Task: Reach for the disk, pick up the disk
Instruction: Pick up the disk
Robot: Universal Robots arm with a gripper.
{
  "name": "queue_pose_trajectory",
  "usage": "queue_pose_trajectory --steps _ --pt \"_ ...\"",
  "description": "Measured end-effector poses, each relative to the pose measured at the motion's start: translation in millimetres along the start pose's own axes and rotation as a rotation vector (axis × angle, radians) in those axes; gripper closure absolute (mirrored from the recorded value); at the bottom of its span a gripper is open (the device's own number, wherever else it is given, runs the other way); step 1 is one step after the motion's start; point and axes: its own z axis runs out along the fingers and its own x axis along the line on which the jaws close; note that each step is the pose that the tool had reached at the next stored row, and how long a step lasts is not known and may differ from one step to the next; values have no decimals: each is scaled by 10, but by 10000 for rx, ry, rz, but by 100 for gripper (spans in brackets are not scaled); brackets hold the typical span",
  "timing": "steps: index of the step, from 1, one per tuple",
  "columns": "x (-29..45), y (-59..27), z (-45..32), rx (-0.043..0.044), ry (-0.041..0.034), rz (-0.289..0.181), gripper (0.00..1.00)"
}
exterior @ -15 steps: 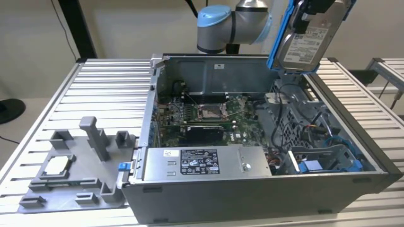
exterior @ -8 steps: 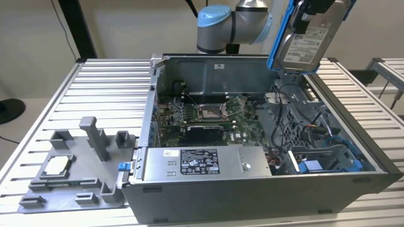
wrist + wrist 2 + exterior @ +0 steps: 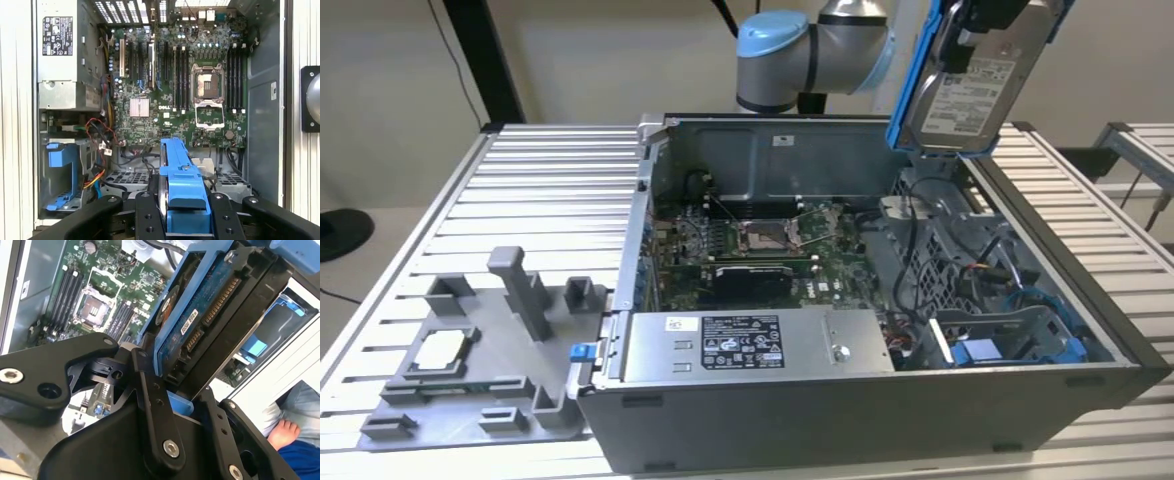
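The slatted silver metal table point(image 3: 520, 180) carried an open grey steel computer case point(image 3: 881, 400), its green motherboard point(image 3: 170, 100) exposed. High above the case's far corner, at the exterior view's right, hung the disk point(image 3: 970, 85), a flat silver hard drive with a white label in a bright blue plastic frame. The black claw point(image 3: 172, 387) was clamped on its edge, so the pickup looked complete
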Motion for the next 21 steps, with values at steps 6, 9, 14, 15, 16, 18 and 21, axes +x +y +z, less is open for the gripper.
queue_pose_trajectory --steps 6,9,14,15,16,18,21 --pt "3 0 0 1 1 0 100" --pt "11 0 -1 1 2 1 100" --pt "63 -1 1 1 1 1 100" --pt "77 -2 1 1 1 0 100" --pt "91 -3 1 1 1 0 100" --pt "121 -4 2 1 2 0 100" --pt "169 -5 3 1 1 0 100"
